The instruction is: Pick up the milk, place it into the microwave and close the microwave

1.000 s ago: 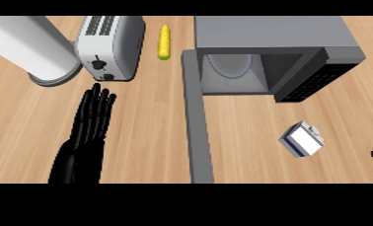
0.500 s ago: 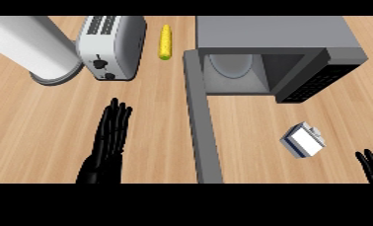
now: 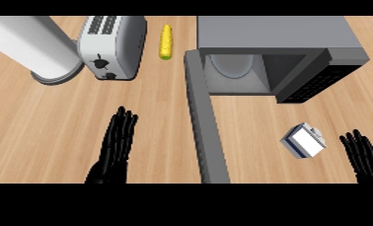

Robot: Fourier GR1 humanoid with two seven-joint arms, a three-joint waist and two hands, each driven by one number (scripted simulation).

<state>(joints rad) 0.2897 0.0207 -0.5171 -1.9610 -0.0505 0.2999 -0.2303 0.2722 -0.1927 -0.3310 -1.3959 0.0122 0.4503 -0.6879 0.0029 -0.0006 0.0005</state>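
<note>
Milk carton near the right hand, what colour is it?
The milk is white with blue sides, seen in the head view.

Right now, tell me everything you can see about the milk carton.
The small white and blue milk carton lies on the light wooden counter, turned at an angle, in front of the open grey microwave, towards its right side. Nothing touches it; the black right hand is just to its right, fingers straight.
</note>
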